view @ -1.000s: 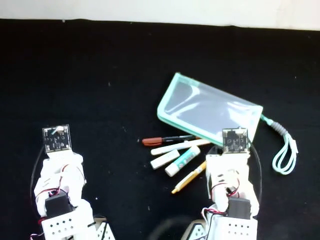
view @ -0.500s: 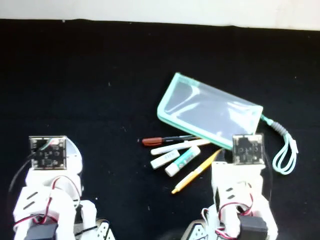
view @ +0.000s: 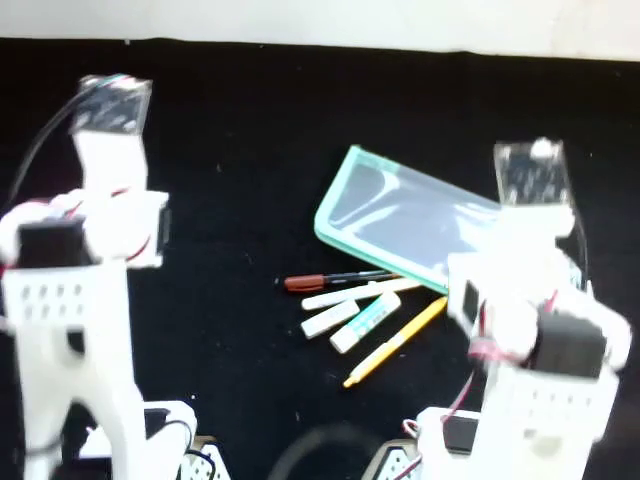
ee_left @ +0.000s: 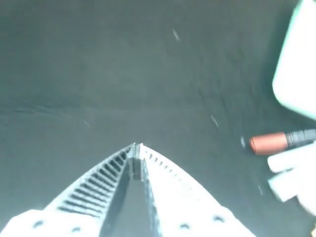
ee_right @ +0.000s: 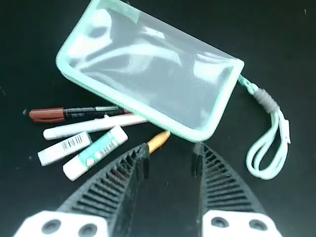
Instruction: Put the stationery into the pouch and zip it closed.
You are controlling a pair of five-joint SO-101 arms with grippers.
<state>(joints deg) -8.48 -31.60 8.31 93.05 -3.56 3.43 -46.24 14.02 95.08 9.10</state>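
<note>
Left side: wide stretch of counter [view: 240, 130], passable.
Centre: pouch [view: 400, 215] blocks; stationery [view: 365, 320] packed just beside its near edge, narrow gaps between pieces.
Right of pouch: strap [ee_right: 265, 98] trails across the counter.

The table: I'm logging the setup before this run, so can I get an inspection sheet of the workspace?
Surface: black table.
Job's things: mint-trimmed pouch lying flat, strap trailing; marker, white stick, white bar, teal-labelled tube, yellow pen outside, beside it.
Clutter: nothing seen.
Grippers: left gripper shut, empty; right gripper open, empty.
Cables: black cable, red wires, clear of the stationery.
Surroundings: pale strip beyond the table's far edge.
</note>
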